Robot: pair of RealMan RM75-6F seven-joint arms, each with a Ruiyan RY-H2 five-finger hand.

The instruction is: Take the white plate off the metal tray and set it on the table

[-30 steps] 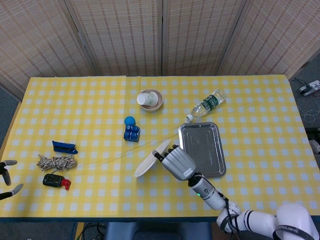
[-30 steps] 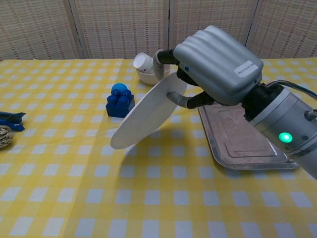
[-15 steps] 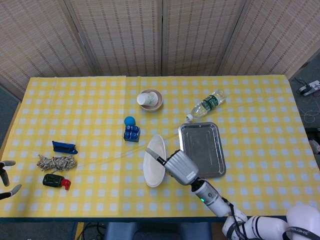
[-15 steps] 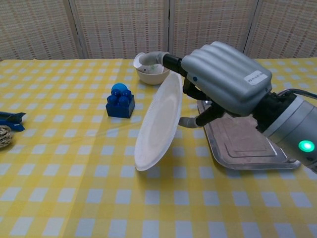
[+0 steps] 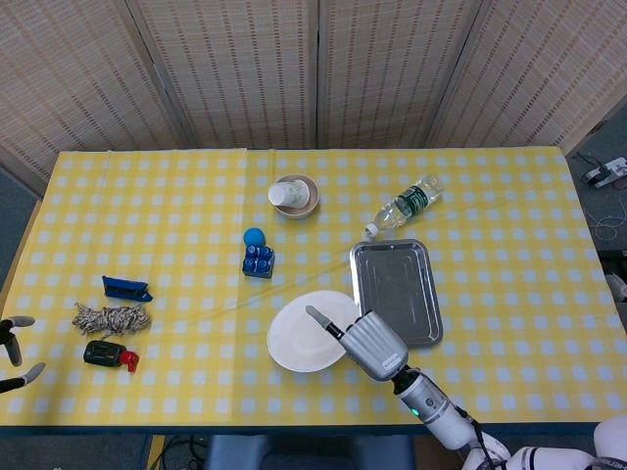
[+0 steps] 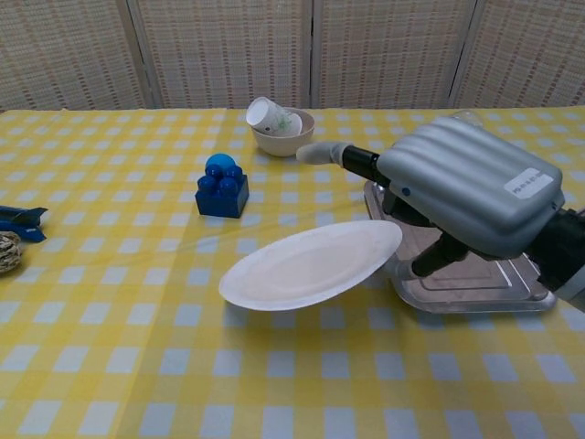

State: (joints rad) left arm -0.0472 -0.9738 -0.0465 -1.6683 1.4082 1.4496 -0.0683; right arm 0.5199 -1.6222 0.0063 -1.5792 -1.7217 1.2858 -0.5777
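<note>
Right hand holds one white plate by its right edge, the grey back of the hand turned up and a single finger stretched out toward the far side of the table; the other fingers are tucked under the palm at the plate's rim, and how they lie there cannot be made out; in the head view the same hand sits at the plate's right side, just in front of the tray's near left corner. The plate is nearly level, face up, its left part low over the yellow checked tablecloth and its right part raised slightly at the hand; whether it touches the cloth cannot be told; it lies wholly off the one metal tray, just beside the tray's left edge. The tray carries nothing visible.

Left hand shows only at the left border of the head view, fingers apart and holding nothing, well apart from the plate.

Counted across the table: one bowl with one paper cup tipped inside it; one clear water bottle lying on its side beyond the tray; one blue toy block with a blue ball on top; one blue clip; one bundle of rope; one small black and red object near the left front.
</note>
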